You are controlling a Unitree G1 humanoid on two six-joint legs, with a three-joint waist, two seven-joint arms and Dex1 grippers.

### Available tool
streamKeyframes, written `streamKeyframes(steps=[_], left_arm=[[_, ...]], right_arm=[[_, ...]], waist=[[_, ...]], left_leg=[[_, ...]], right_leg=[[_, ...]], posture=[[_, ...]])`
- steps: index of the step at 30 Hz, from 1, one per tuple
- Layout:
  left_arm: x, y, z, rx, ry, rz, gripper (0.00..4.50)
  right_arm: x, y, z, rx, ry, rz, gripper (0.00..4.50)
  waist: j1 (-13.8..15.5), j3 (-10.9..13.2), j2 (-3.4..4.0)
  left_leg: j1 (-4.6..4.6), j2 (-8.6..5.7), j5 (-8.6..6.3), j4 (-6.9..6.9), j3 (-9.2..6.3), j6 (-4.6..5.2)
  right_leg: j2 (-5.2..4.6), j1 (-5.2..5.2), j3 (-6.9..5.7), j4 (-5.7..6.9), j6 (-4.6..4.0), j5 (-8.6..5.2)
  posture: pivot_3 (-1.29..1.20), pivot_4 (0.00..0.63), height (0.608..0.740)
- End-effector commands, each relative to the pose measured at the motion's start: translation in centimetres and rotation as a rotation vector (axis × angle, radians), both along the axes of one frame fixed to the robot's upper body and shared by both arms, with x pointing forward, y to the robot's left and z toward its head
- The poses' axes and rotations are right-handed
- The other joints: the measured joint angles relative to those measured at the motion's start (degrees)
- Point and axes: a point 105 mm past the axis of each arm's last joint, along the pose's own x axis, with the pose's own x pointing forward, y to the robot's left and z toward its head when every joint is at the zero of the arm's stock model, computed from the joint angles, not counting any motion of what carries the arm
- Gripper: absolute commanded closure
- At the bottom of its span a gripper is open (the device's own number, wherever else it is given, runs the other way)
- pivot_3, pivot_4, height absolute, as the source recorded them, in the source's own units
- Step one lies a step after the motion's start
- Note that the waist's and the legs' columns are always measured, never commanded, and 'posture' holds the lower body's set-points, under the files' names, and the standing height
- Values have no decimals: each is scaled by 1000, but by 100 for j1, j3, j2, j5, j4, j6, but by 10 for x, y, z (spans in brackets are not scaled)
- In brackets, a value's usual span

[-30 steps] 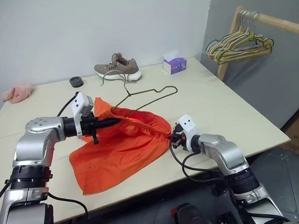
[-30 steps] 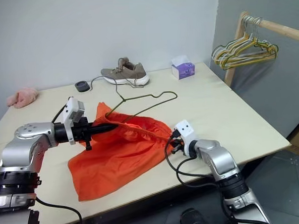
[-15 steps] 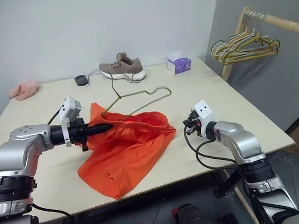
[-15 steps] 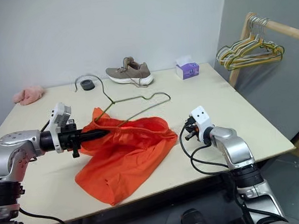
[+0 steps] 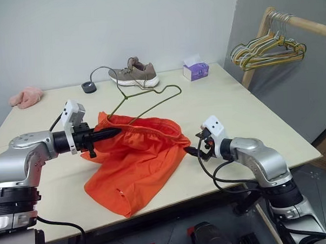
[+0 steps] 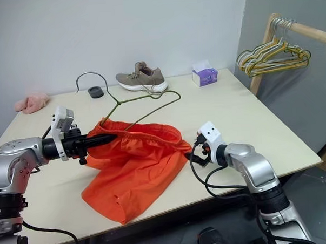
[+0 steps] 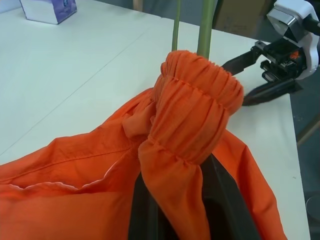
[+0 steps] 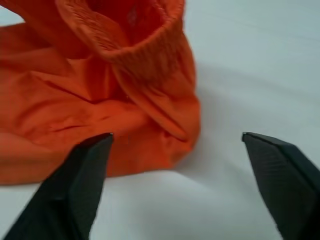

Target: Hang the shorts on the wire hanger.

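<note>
Right wrist view shows you the right pincer now spread wide, having let go of the shorts near the worktop's front edge. Your left pincer stays clamped on waistband and wire hanger; regrasp next.

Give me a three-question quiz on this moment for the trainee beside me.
1. True or false: the right gripper is open, clear of the shorts.
2. What does the left gripper grip? A the shoe; B the shorts' waistband; C the tissue box.
3. Where does the hanger run: through the waistband or beside the shorts?

Key: 1 true. 2 B. 3 through the waistband.
</note>
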Motion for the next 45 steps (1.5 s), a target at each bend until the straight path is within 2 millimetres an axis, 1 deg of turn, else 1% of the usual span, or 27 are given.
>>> streamKeyframes(steps=[1,4,7,11,12,14,22,23,24,25,28,32,36,39,45], left_arm=[[3,-2,12,1,-54,-18,4500],[3,-4,12,0,-56,-22,4500],[3,-5,12,-2,-58,-25,4500],[2,-6,11,-1,-58,-27,4500],[2,-6,11,-1,-59,-27,4500],[2,-7,11,-2,-60,-27,4500],[2,-8,10,-9,-57,-23,4500],[2,-8,10,-10,-57,-23,4500],[1,-8,10,-14,-54,-26,4500],[1,-9,10,-20,-50,-30,4500],[-6,-11,12,-45,-20,-53,4500],[-21,-16,4,-15,31,-117,4500],[-31,-19,2,-2,62,-169,4500],[-33,-13,-2,47,76,-174,4500],[-29,13,-12,182,108,-138,4500]], right_arm=[[8,11,16,21,-47,15,149],[17,22,6,-1,-42,21,149],[29,31,3,-6,-54,9,149],[35,42,-2,-18,-69,24,149],[38,43,-2,-16,-74,9,313],[41,43,-2,-10,-78,-6,725],[41,40,-3,0,-87,-31,3495],[42,40,-2,-1,-93,-36,3867],[43,38,-1,-3,-101,-43,4331],[44,36,-1,-4,-106,-51,4479],[49,24,3,-2,-116,-79,4479],[55,6,6,-13,-122,-117,4479],[56,-3,8,-18,-123,-132,4479],[56,-9,11,-18,-127,-144,4479],[53,-23,16,-29,-134,-152,4479]], waist=[[-1,0,0],[-14,0,0],[-11,0,0],[-12,0,0],[-13,0,0],[-10,0,0],[-7,0,1],[-9,0,1],[-10,0,1],[-11,0,1],[-8,0,0],[-11,1,1],[-10,1,2],[-14,3,5],[-9,5,9]], left_leg=[[0,0,0,0,1,0],[1,-1,0,0,2,0],[1,-1,0,-3,-1,0],[0,-2,0,-3,2,0],[0,-2,0,-3,2,0],[0,-2,0,-3,1,0],[1,-2,0,-3,0,0],[1,-2,0,-3,0,0],[1,-2,0,-3,0,0],[1,-2,0,-3,0,0],[0,-2,0,-3,0,0],[0,0,0,-3,4,0],[0,-1,0,-3,2,0],[2,-2,0,-3,2,0],[0,-4,0,-5,6,0]], right_leg=[[-1,0,1,0,0,0],[0,-1,1,-1,0,1],[3,-1,-2,-1,-1,1],[1,-1,2,-2,-2,2],[0,-1,3,-2,-2,2],[1,-1,1,-3,-2,2],[1,-1,1,-1,-3,2],[2,-1,0,-1,-3,2],[2,-1,0,-1,-3,2],[2,-1,1,-1,-3,2],[1,-1,1,-1,-3,2],[0,-2,6,-3,-3,2],[2,-2,2,-1,-3,2],[5,-1,2,0,-5,3],[5,-3,4,-3,-6,3]], posture=[[-288,0,740],[-285,0,740],[-281,0,740],[-276,0,740],[-276,0,740],[-273,0,740],[-279,0,740],[-279,0,740],[-281,0,740],[-281,0,740],[-277,0,740],[-277,0,740],[-281,0,740],[-285,0,740],[-287,0,740]])
